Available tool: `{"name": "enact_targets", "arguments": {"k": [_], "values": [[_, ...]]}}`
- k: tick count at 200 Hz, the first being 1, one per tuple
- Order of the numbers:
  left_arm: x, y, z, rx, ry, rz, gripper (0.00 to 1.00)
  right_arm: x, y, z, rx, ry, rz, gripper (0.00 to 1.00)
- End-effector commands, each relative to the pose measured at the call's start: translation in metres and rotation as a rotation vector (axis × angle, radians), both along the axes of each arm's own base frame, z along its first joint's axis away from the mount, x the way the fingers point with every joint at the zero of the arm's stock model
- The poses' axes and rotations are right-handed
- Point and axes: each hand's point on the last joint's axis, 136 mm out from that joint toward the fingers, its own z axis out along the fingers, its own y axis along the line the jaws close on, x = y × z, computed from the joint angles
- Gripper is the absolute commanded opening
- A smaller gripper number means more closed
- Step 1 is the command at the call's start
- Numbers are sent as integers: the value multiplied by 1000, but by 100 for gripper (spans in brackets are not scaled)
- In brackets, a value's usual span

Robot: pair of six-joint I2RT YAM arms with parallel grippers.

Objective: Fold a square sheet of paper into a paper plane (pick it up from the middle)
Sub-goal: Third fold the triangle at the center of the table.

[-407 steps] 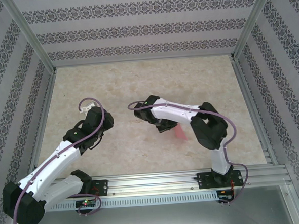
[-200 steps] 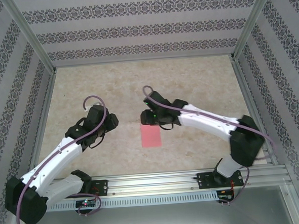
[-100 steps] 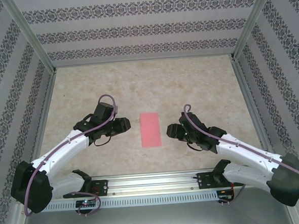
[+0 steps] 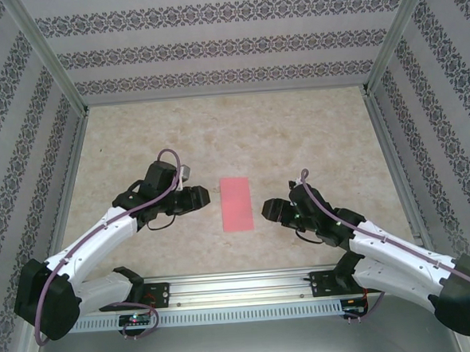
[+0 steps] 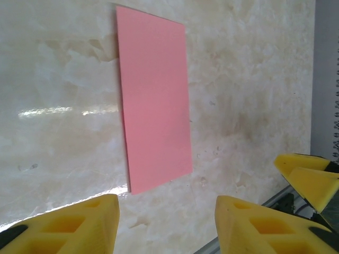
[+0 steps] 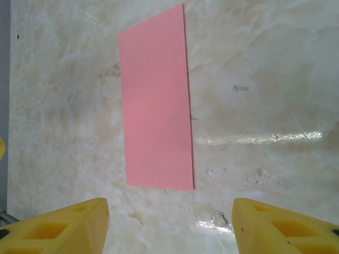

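I see the paper [image 4: 237, 204] flat on the desk [image 4: 296, 132], a half-fold rectangle between left tool [image 4: 198, 197] and right tool [image 4: 269, 212], both spread, empty. First fold looks done; nose and wing folds remain.

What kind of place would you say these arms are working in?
Probably a robotics lab's enclosed test cell: patterned wall panels on an aluminium frame box in a marble-look tabletop, with the pink paper lying flat on it.

Pink paper [image 5: 153, 100] lies flat beyond parted jaws.
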Motion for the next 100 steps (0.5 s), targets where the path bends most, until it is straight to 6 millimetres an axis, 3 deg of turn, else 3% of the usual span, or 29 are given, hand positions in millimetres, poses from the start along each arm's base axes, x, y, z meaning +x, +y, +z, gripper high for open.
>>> {"name": "enact_targets", "arguments": {"k": [1, 51, 60, 79, 100], "values": [[6, -12, 13, -81, -52, -34, 52, -2, 6, 2, 32, -10, 0, 64], [24, -32, -1, -104, 27, -57, 49, 16, 12, 0, 34, -40, -44, 58], [29, -37, -2, -122, 33, -59, 48, 20, 12, -4, 60, -13, -85, 52], [38, -46, -9, -121, 56, -77, 46, 28, 6, -21, 76, 57, -147, 55], [47, -56, -21, -125, 83, -100, 44, 36, 12, -27, 121, 81, -115, 46]]}}
